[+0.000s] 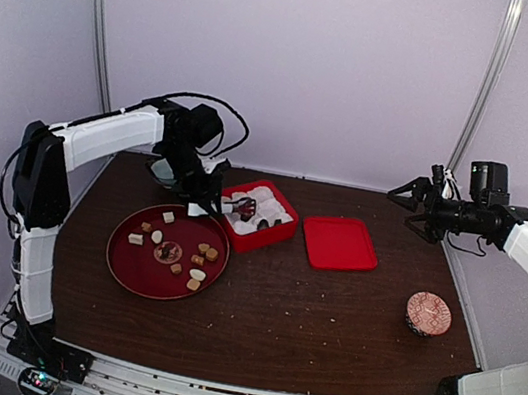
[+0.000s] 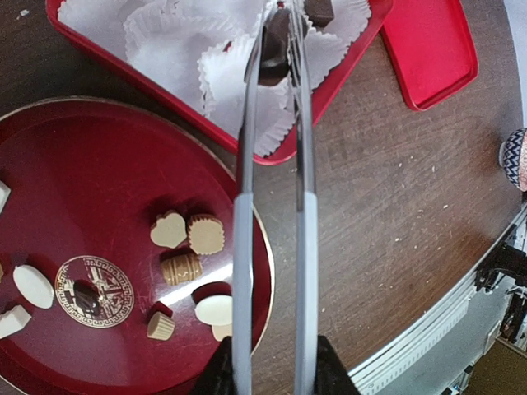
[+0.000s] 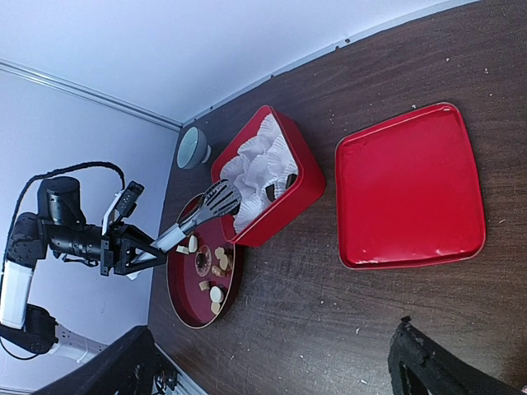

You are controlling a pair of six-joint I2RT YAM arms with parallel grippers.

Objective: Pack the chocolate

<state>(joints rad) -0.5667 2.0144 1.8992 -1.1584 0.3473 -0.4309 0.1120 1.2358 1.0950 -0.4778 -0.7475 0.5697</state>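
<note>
The chocolate [image 2: 206, 234] is mostly found as tan, cream and dark bites on the round red plate [image 2: 99, 181], which lies under and to the left of the left gripper [image 2: 268, 370]. That gripper is clamped around the handles of the metal tongs [image 2: 306, 247], which reach straight ahead of it. At the far tips, well ahead of the fingers, one dark piece [image 2: 276, 49] is pinched and held over the white paper cups [image 2: 165, 49] in the red box [image 1: 255, 239]. A second dark piece [image 2: 319, 10] is seen already in the box, just beyond the tips.

The step in hand is judged to be the setting down of the pinched piece. It is best done if the tips are centred over one empty cup, lowered until the piece is nearly seated, and only then eased apart a little, so that the light paper is not dragged or crushed. The tongs should be lifted straight up afterwards.

The red lid [image 2: 432, 49] lies ahead and to the right of the left gripper, clear of the box. The right gripper [image 1: 415, 201] is held high above the table, its fingers spread apart and holding nothing.
</note>
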